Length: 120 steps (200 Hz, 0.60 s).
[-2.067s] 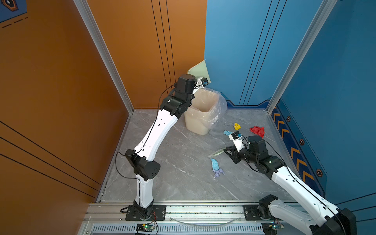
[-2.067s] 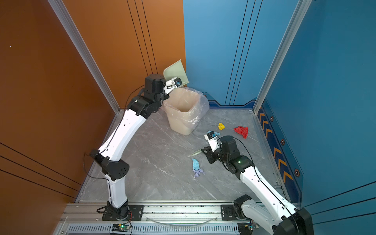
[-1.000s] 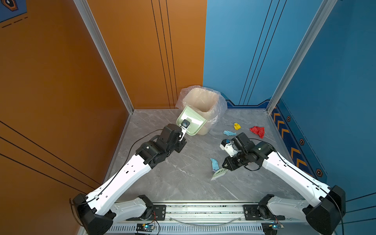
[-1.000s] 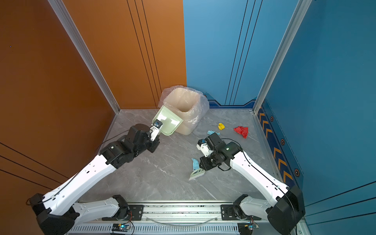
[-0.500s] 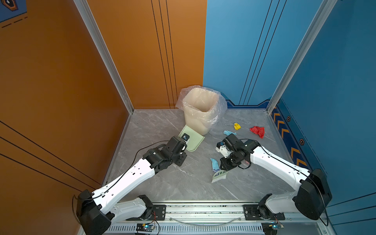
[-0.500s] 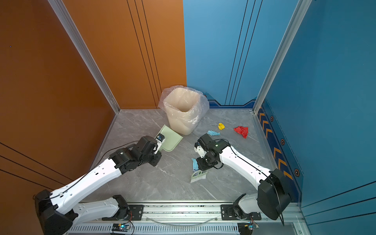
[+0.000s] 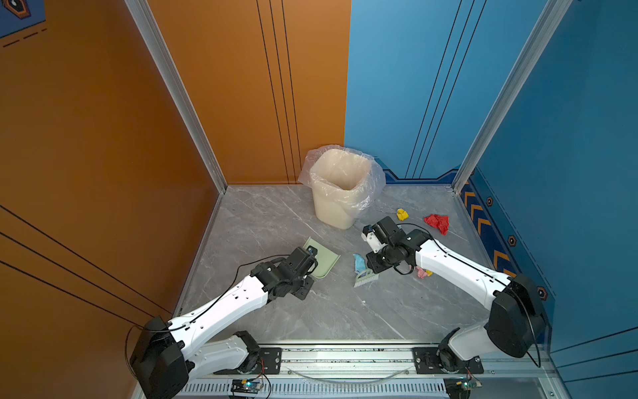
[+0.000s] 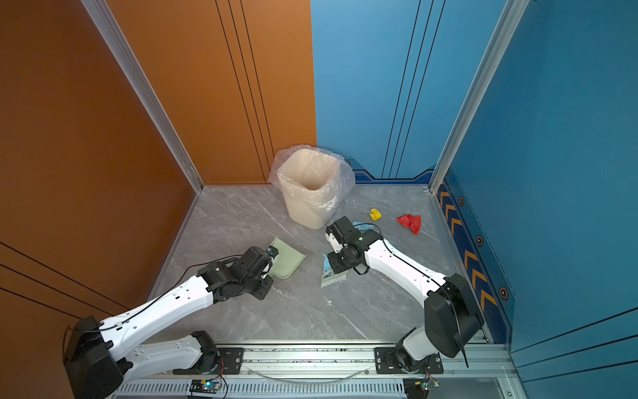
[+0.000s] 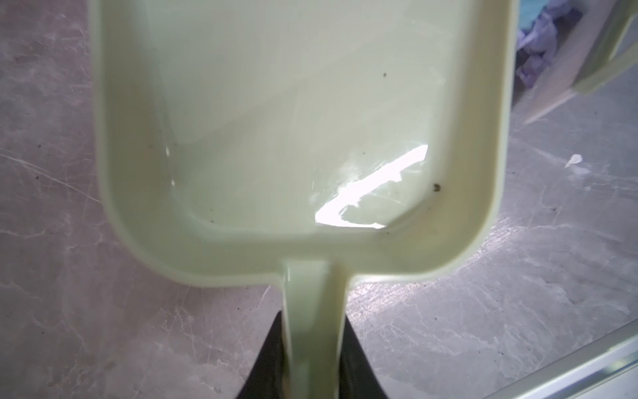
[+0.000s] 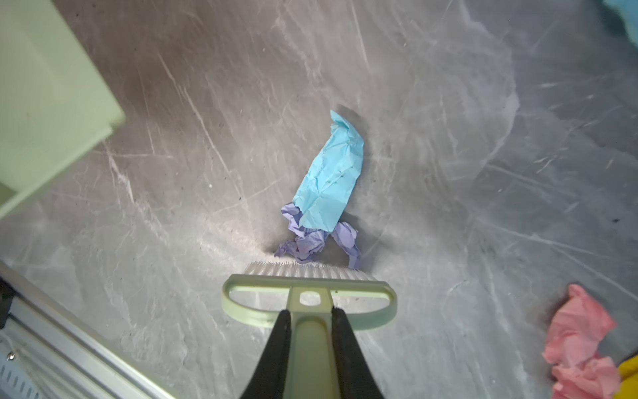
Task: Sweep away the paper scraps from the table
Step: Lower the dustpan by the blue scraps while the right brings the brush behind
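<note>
Pale green plastic fills both grips. The left gripper is clamped narrow on the handle of the empty dustpan, and the right gripper is clamped just as narrow on the handle of the brush. Directly ahead of the right gripper, the bristles touch a lilac scrap. A blue scrap lies partly over it and reaches further out.

The dustpan sits off to one side of that gripper, apart from the pair, and its mouth does not appear lined up with them. A push from here would likely send both along the table past the pan's lip rather than into it. The blue paper could also slip off the lilac one, or roll around the end of the short bristle row.

Beside the right gripper, close under its arm, lies a pink scrap that a sideways sweep may scatter. Beyond that gripper, a yellow scrap and a red scrap lie well apart from the pan.
</note>
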### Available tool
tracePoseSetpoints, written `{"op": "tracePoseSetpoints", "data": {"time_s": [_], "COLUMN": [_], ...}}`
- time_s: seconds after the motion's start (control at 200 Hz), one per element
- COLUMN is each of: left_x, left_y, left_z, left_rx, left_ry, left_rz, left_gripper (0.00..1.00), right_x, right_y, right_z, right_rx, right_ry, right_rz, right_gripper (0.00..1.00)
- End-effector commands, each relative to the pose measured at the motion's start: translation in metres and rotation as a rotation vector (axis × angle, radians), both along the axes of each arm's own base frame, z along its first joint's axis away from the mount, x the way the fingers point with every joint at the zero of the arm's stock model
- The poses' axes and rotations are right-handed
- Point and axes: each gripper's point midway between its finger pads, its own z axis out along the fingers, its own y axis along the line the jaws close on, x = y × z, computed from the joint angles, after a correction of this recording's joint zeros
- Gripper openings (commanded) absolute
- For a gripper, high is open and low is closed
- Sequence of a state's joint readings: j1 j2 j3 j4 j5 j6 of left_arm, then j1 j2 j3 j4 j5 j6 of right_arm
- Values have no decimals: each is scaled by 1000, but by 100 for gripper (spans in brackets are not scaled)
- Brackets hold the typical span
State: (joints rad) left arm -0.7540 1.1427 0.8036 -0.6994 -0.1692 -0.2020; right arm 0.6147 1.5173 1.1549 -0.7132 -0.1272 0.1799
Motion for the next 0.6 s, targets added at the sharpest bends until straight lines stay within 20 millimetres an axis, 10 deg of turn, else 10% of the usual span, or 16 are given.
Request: {"op": "tracePoseSetpoints", "data": {"time_s": [0.0, 0.596], "left_x": [-5, -24], "left_y": [-11, -56], "left_z": [-11, -43], "left_rx": [-45, -104], "left_ry": [32, 193], "left_rz": [-19, -220], "left_gripper": [0, 0], "right_x": [23, 13], "right_y": [5, -14], "right_z": [11, 68], "right_rx": [0, 180], "right_ry": [-76, -147], "right_rz": [-3, 49], "right_gripper": [0, 0]}}
